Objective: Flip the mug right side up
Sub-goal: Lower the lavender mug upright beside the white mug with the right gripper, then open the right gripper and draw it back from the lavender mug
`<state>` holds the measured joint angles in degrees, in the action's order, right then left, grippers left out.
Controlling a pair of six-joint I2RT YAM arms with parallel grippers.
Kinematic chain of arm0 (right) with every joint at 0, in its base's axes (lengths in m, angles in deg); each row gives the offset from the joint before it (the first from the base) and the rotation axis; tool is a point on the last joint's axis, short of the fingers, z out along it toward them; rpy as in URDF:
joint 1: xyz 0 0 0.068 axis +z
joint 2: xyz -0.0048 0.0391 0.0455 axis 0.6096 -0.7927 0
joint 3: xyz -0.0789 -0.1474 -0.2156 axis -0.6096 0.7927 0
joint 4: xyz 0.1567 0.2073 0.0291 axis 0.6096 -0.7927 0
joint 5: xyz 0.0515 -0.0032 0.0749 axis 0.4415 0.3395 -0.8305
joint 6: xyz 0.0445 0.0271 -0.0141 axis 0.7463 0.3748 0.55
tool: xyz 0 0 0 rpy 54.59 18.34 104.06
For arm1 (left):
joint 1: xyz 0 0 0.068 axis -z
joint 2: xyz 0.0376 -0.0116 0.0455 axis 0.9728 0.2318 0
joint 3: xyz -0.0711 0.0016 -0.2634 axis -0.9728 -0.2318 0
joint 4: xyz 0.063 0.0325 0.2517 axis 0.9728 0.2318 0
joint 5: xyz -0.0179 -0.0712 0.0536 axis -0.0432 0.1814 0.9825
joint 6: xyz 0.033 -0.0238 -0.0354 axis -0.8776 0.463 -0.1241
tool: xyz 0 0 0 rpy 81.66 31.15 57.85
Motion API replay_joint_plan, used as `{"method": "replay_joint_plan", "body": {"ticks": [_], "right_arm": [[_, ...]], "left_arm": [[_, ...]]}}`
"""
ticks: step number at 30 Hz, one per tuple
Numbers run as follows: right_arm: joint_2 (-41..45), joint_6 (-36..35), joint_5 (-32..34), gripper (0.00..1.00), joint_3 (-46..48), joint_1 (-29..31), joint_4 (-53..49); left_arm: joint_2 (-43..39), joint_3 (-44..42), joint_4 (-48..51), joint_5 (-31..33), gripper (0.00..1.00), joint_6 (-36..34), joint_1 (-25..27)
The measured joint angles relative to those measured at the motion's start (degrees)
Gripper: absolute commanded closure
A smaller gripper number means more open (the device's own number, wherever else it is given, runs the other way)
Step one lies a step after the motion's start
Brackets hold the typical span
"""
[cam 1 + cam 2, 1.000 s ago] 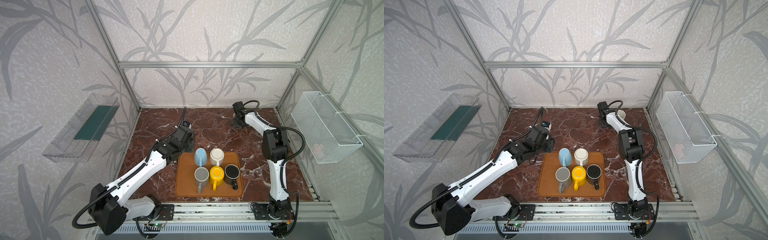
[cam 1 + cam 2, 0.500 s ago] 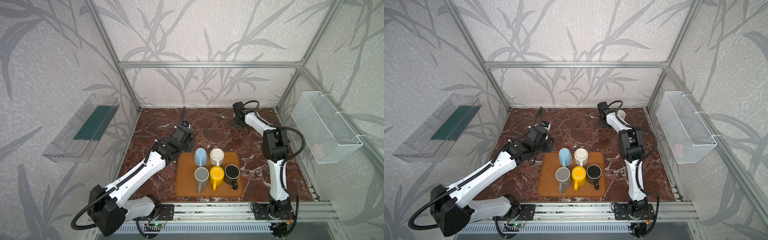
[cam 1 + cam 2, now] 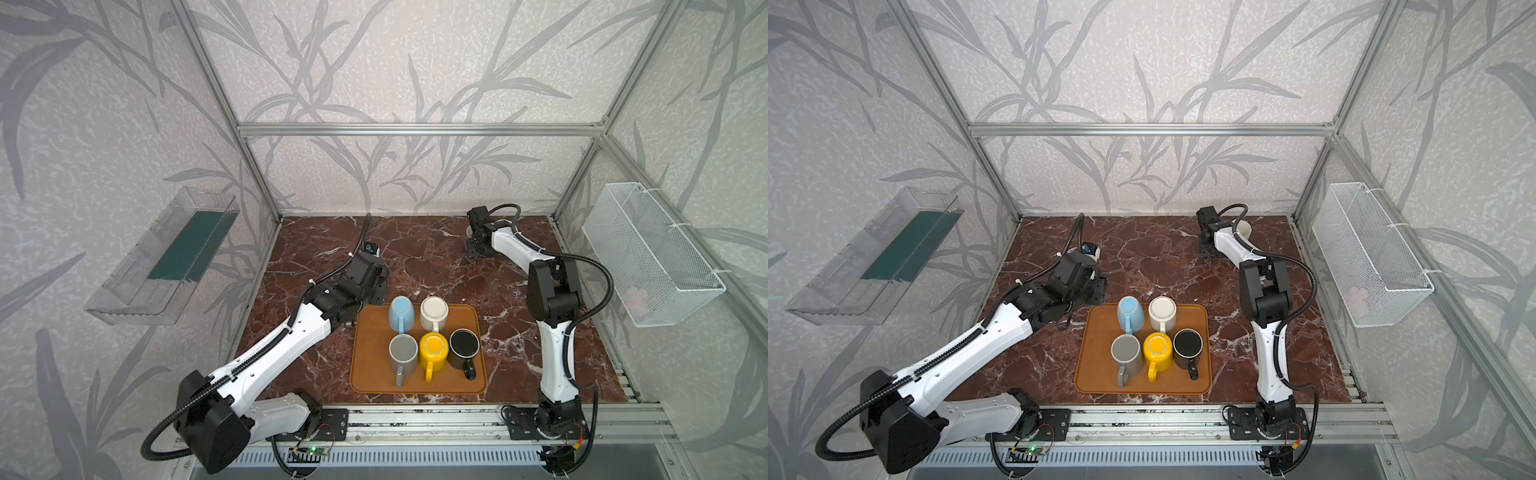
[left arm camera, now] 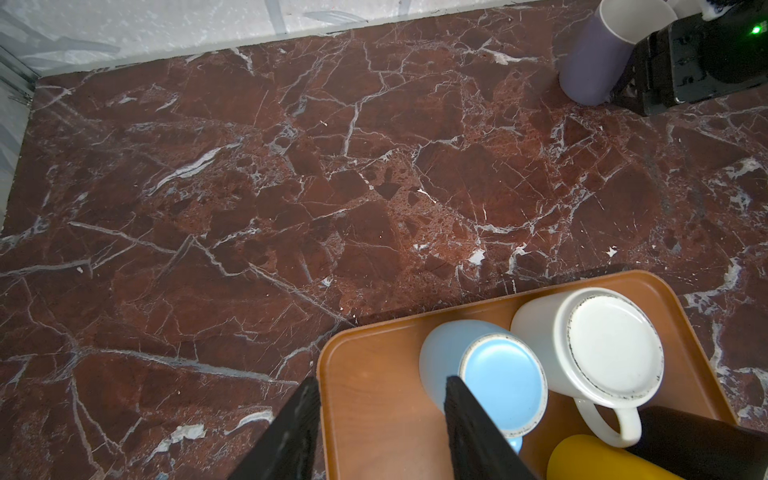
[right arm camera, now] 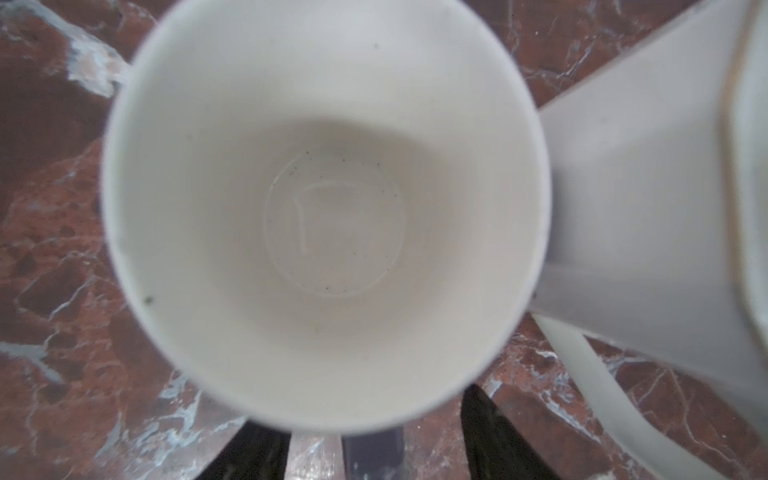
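Note:
The lavender mug (image 3: 1244, 228) with a white inside stands upright, mouth up, at the back right of the marble table; it also shows in the left wrist view (image 4: 598, 54). In the right wrist view the mug (image 5: 328, 199) fills the frame. Its dark handle sits between the fingers of my right gripper (image 5: 374, 451) with a gap on each side, so that gripper (image 3: 1206, 249) is open. My left gripper (image 4: 381, 388) is open and empty over the tray's far left corner, beside the blue mug (image 4: 498, 382); in a top view the left gripper (image 3: 376, 286) is left of the tray.
The brown tray (image 3: 415, 388) holds several mugs: blue (image 3: 401, 311) and white (image 3: 434, 309) ones bottom up, plus grey (image 3: 403, 351), yellow (image 3: 434, 351) and black (image 3: 463, 345). Another white mug is close beside the lavender mug. The back wall is just behind.
My right gripper's jaws have spread apart off the mug's handle. Both arms stay almost where they were, and the mugs on the tray have not moved.

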<state>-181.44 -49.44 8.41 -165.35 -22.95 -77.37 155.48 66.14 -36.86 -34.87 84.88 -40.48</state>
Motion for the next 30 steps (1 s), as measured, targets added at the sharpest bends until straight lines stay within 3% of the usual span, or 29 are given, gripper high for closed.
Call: {"method": "replay_joint_plan", "body": {"ticks": [6, 14, 30], "right_arm": [[3.8, -0.2, -0.5, 0.27, 1.9, 0.0, 0.8], [11.7, -2.7, -6.4, 0.25, 11.2, 0.1, 6.5], [35.4, -2.9, -20.9, 0.25, 38.4, 0.1, 18.7]], "left_arm": [[0.0, -0.1, 0.0, 0.2, 0.49, 0.4, 0.2], [0.0, -0.7, -0.4, 1.4, 0.47, 0.9, 0.2], [0.2, -3.7, -4.3, 1.5, 0.45, 1.5, 0.2]]}}
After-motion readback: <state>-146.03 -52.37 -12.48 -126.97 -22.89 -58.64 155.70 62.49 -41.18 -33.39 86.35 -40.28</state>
